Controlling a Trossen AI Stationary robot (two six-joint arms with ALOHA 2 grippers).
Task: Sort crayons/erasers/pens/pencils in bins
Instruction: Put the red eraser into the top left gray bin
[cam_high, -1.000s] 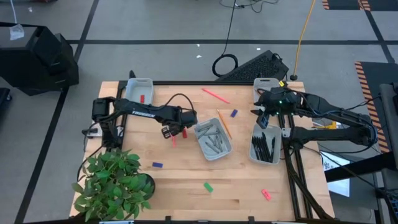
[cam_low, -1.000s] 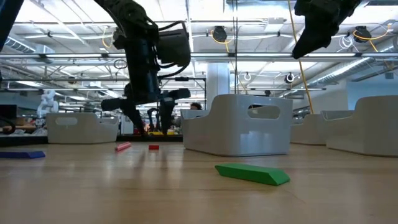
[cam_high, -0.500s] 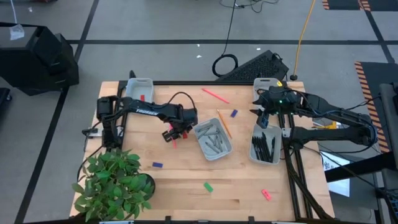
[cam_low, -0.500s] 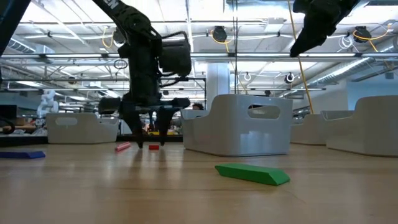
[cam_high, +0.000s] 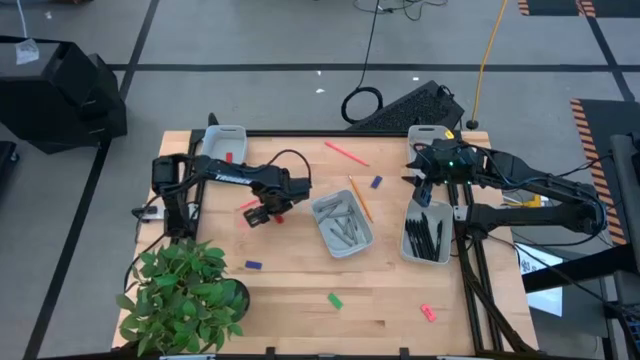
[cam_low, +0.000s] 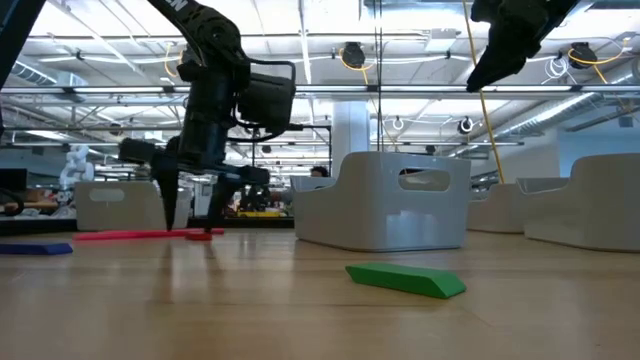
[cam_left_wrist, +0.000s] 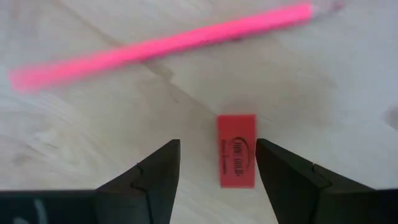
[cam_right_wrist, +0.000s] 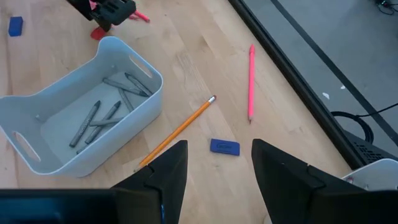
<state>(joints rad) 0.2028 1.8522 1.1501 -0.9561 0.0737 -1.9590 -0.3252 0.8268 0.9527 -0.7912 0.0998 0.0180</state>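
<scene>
A pink pencil (cam_left_wrist: 161, 43) lies blurred in the left wrist view, its ends smeared. The printed oval mark on the red eraser (cam_left_wrist: 236, 151) is too small to read. The bin (cam_right_wrist: 87, 118) of crayons sits beside the orange pencil (cam_right_wrist: 177, 132).

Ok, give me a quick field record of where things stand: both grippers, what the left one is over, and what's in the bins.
left gripper: open, fingers either side of a red eraser on the table
nearby: pink pencil lying just past the eraser
right gripper: open, raised over the pen bin
centre bin: grey crayons
far-left bin: one red piece inside
loose: orange pencil, blue eraser, green eraser
</scene>
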